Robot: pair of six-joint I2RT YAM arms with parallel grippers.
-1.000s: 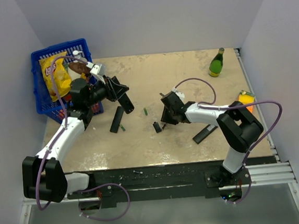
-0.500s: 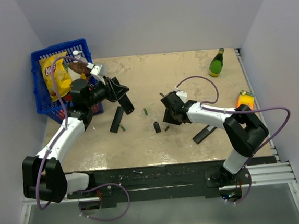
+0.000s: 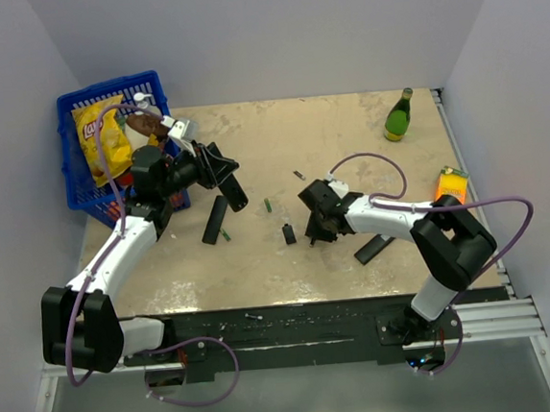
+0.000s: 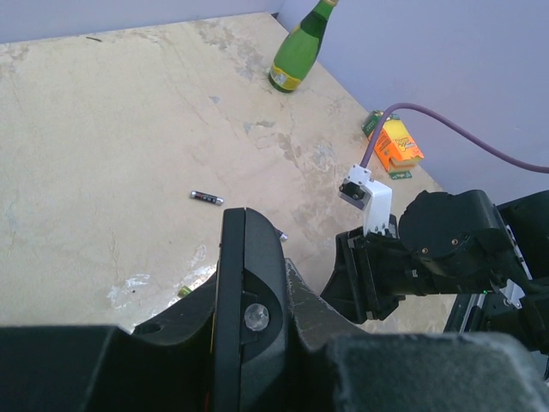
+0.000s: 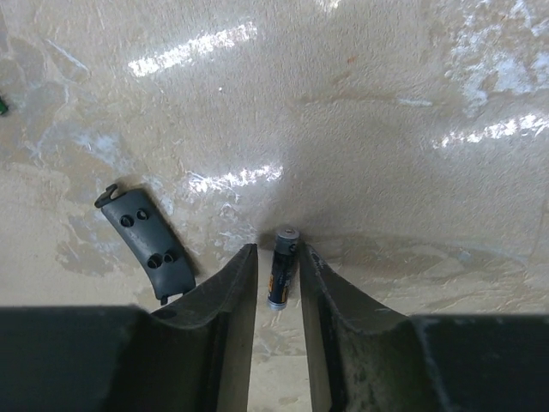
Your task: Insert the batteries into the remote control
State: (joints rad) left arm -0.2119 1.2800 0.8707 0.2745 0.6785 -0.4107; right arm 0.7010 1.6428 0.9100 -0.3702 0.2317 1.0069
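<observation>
The battery (image 5: 282,268) lies flat on the bench (image 5: 403,137), right between the right end effector's (image 5: 277,251) fingers. Its long axis runs straight out along them, silvery cap pointing away. The jaws sit a touch apart either side and aren't squeezing it yet, so I reckon a plain close should grab it. The cover (image 5: 144,242) is near its left. The left end effector (image 3: 220,170) is well off, clenched on a black bar, probably the remote (image 3: 234,192), up off the bench.

Robot lab test cell, scuffed beige table (image 3: 346,142) boxed on three sides by plain pale walls (image 3: 270,33), metal mounting rail (image 3: 497,320) along the table's near edge
</observation>
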